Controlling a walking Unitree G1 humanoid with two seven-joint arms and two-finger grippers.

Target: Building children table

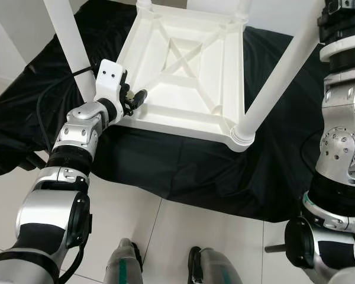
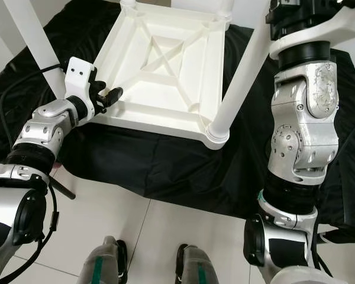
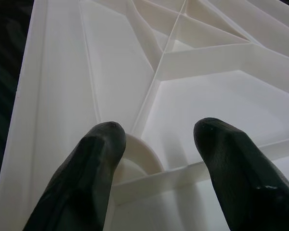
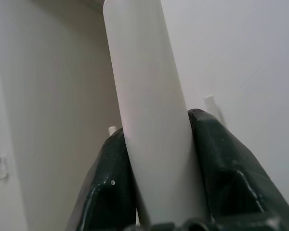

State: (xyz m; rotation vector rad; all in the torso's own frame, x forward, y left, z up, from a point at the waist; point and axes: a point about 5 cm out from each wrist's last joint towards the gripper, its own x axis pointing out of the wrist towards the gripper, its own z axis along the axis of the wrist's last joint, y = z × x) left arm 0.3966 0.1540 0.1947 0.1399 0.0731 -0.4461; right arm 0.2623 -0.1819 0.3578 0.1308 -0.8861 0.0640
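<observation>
A white children's table (image 1: 165,118) lies upside down on a black cloth (image 1: 183,171), its ribbed underside facing up. My left gripper (image 3: 159,139) hangs open just above the near-left corner, over a round socket (image 3: 137,161) with nothing between its fingers; it also shows in the head view (image 1: 137,97). My right gripper (image 4: 156,159) is shut on a white leg (image 4: 144,96). That leg (image 1: 278,77) stands tilted in the near-right corner. Another white leg (image 1: 68,41) slants up at the left, its lower end hidden behind my left wrist.
Leg stubs rise at the far-left corner (image 1: 144,5) and the far-right corner (image 1: 242,7). A black cable (image 1: 44,103) loops beside my left arm. White floor tiles (image 1: 213,231) and my own feet (image 1: 124,266) lie near me.
</observation>
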